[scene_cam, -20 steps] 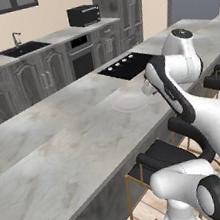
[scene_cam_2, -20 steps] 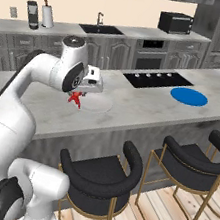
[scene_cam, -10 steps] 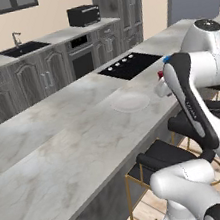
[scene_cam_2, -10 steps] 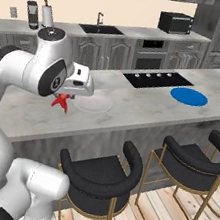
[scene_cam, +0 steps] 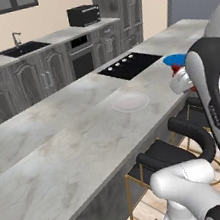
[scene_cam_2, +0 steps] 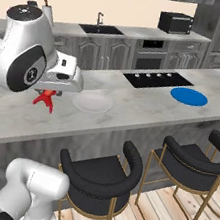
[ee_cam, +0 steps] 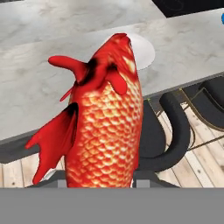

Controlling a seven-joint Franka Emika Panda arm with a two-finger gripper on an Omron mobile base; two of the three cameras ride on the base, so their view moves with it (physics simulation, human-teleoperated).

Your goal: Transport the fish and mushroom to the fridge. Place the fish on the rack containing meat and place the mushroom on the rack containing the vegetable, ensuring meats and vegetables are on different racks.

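Note:
The fish (ee_cam: 103,118) is bright red-orange and scaled, and it stands upright between my fingers in the hand view. My gripper (scene_cam_2: 49,93) is shut on the fish (scene_cam_2: 44,100), holding it above the near edge of the marble counter (scene_cam_2: 132,110), left of a pale round plate (scene_cam_2: 92,101). In the left base view a bit of the red fish (scene_cam: 193,87) shows beside the wrist at the right. The mushroom, the fridge and its racks are out of view.
A blue plate (scene_cam_2: 189,96) and a black cooktop (scene_cam_2: 157,80) lie further right on the counter. Black bar stools (scene_cam_2: 99,173) stand along its near side. A microwave (scene_cam_2: 176,22) and a sink (scene_cam_2: 100,29) are on the back counter.
The arm has swung back from over the pale plate toward the base, carrying the fish with it. The counter and plates have stayed where they were.

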